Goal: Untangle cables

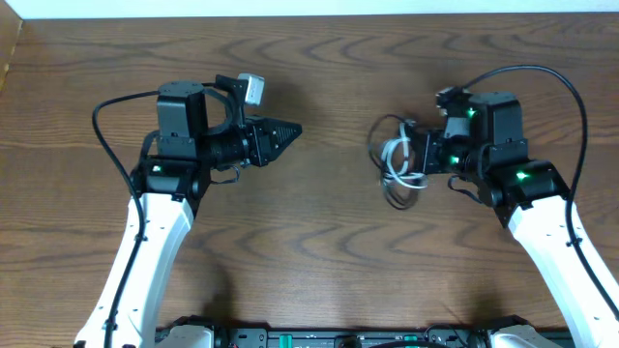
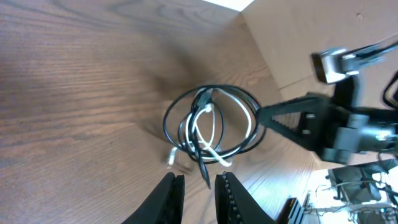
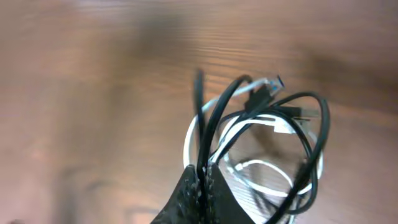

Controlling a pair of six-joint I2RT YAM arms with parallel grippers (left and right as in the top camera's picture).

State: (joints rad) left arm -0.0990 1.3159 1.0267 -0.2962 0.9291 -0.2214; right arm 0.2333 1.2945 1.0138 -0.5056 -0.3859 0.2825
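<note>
Cables held above a wood-grain table (image 1: 319,242), right of centre, in 1 tangled bundle. The right gripper (image 3: 202,180) is pinched shut on a strand of the black cable (image 3: 320,118), which rises from the fingertips and loops over the white cable (image 3: 258,167); plug ends show at the top of the loops. The left gripper (image 2: 196,186) points at the bundle from well apart, its 2 fingers slightly parted and holding nothing. Nothing lies between it and the bundle. A grey camera box (image 1: 251,89) sits on the left wrist. A thick black wire (image 1: 571,97) arcs over the right arm. A white strip (image 1: 309,8) borders the far edge; a black rail (image 1: 309,338) with green lights borders the near edge.
</note>
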